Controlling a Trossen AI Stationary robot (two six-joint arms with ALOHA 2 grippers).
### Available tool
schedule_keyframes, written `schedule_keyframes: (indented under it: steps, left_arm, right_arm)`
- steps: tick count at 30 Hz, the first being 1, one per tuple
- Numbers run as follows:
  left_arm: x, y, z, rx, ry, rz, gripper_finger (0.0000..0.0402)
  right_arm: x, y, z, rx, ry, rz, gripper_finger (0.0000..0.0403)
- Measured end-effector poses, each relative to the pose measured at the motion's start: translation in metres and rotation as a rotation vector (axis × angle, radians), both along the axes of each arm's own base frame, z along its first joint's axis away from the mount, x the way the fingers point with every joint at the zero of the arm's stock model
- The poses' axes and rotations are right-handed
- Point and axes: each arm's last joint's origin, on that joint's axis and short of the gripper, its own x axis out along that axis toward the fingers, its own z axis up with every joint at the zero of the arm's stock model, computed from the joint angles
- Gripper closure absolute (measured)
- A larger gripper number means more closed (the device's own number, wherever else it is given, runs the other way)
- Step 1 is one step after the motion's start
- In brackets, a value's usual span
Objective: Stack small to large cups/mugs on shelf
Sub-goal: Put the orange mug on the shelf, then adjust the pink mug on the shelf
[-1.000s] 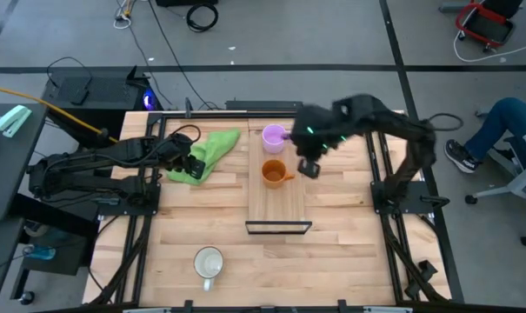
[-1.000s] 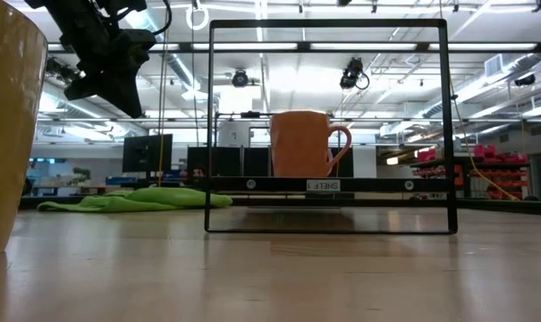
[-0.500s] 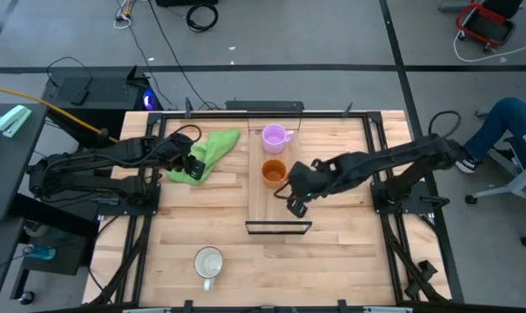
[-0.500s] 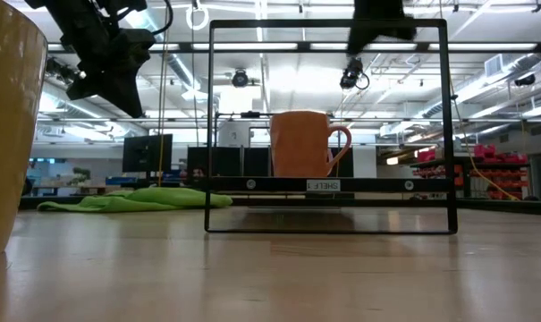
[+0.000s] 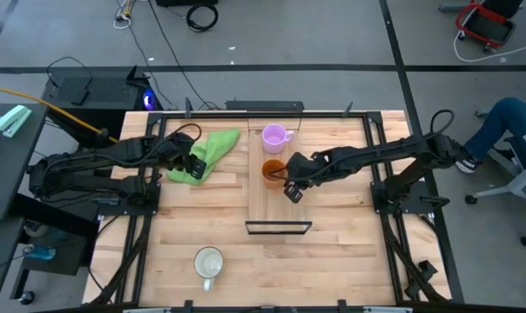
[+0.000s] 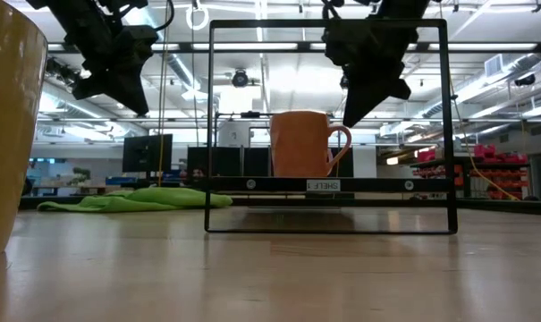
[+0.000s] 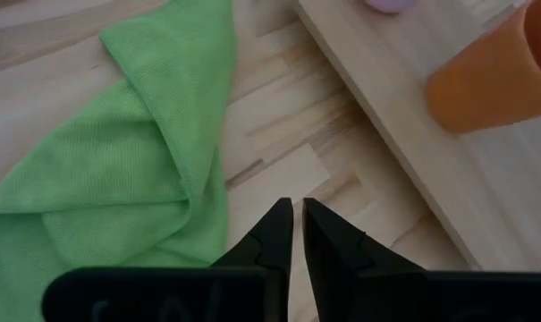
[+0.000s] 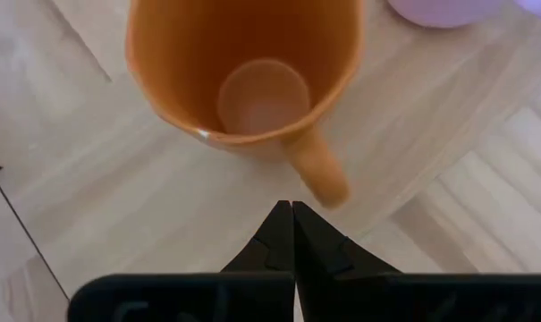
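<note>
Three mugs are in view, and the nearest to the table's front edge is the white mug [image 5: 209,263], standing alone on the slatted tabletop [image 5: 341,252], well apart from the others and looming at the edge of the low view [image 6: 6,134]. Farther back lies the shelf [image 5: 276,209], a light plank with a black frame at its near end, and on it the orange mug [image 5: 273,171] stands upright about midway along, its handle pointing toward the right arm. The right gripper [image 5: 292,189] hangs low just beside that handle, above the shelf; in its wrist view the two fingers [image 8: 279,241] are pressed together with no gap, their tips just short of the handle and holding nothing, while the low view shows the gripper [image 6: 364,103] above and beside the mug [image 6: 301,143]. Beyond the orange mug, at the shelf's far end, stands the light purple mug [image 5: 275,136], apart from its neighbour. Off to the left, the left gripper [image 5: 194,167] waits over the near edge of a crumpled green cloth [image 5: 209,152], its fingers [image 7: 270,237] nearly together, only a thin slit showing between them, and empty.
</note>
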Motion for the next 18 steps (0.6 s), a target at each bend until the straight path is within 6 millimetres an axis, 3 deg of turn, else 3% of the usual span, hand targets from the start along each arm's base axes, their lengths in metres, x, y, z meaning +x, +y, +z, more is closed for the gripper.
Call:
schedule_keyframes:
  steps: [18]
  left_arm:
    - [-0.0002,-0.0002,-0.0002,-0.003,0.002,-0.002,0.0362]
  right_arm:
    - [-0.0026,-0.0055,0.0059,0.046,-0.014,0.030,0.0403]
